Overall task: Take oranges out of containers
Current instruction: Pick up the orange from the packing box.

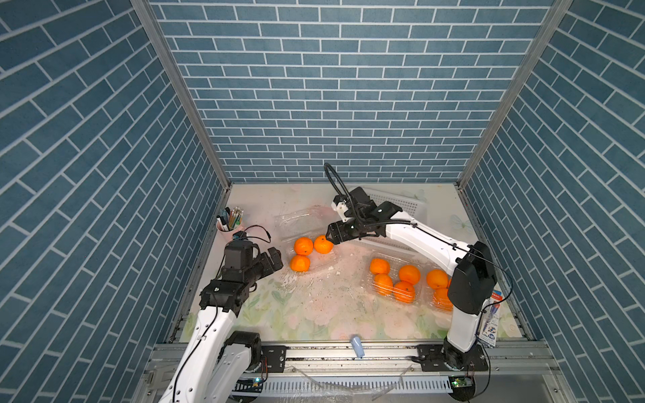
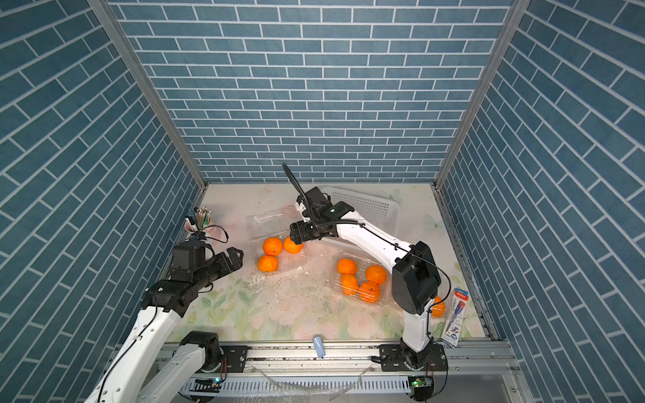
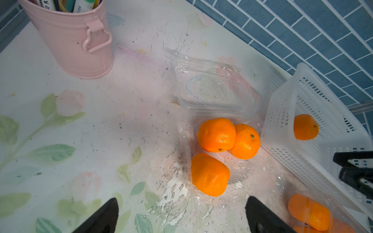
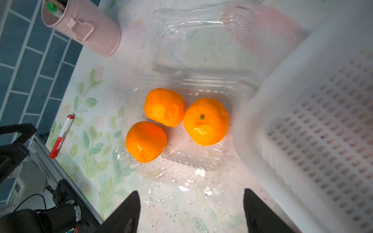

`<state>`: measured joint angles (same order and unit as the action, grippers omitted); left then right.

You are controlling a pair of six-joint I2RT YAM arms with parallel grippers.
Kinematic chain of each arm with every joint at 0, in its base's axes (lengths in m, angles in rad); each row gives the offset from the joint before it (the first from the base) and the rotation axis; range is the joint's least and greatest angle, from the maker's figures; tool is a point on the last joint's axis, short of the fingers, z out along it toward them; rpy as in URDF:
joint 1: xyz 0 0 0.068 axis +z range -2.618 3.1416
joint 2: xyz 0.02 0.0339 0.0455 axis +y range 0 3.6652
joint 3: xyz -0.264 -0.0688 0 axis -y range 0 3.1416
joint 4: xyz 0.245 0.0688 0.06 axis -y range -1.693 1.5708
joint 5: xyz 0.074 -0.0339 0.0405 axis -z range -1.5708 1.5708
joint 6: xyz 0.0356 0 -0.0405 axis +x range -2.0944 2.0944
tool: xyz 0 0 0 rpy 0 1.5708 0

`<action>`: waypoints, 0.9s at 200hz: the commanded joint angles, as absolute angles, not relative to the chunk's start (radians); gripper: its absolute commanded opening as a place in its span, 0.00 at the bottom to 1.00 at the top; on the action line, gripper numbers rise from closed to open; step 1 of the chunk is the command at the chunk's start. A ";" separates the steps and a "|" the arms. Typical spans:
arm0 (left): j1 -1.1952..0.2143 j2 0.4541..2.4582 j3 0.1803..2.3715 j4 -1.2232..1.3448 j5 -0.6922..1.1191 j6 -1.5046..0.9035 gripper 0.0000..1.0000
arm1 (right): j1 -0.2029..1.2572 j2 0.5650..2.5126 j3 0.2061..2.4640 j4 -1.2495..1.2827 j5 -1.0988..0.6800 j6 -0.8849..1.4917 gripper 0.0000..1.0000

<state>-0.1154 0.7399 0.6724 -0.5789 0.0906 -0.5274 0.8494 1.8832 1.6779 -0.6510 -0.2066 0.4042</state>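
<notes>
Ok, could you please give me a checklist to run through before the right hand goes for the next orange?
1. Open container lid folded back: ok.
2. Right hand open and empty: ok.
3. Stem-up orange between the jaws: not ok, it lies ahead of them.
4. Neighbouring orange apart from it: not ok, they touch.
5. Left hand clear of the container: ok, open and off to the side.
6. White basket has room: ok, only a lone orange inside.
</notes>
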 commanded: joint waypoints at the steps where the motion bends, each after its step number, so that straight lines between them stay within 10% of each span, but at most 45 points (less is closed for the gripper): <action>1: -0.114 0.741 0.664 -0.581 0.075 -0.529 0.99 | 0.885 1.937 1.695 -0.644 -0.206 0.442 0.79; 180: -0.114 0.750 0.663 -0.589 0.068 -0.513 0.99 | 0.914 2.249 1.993 -0.790 -0.094 -0.205 0.83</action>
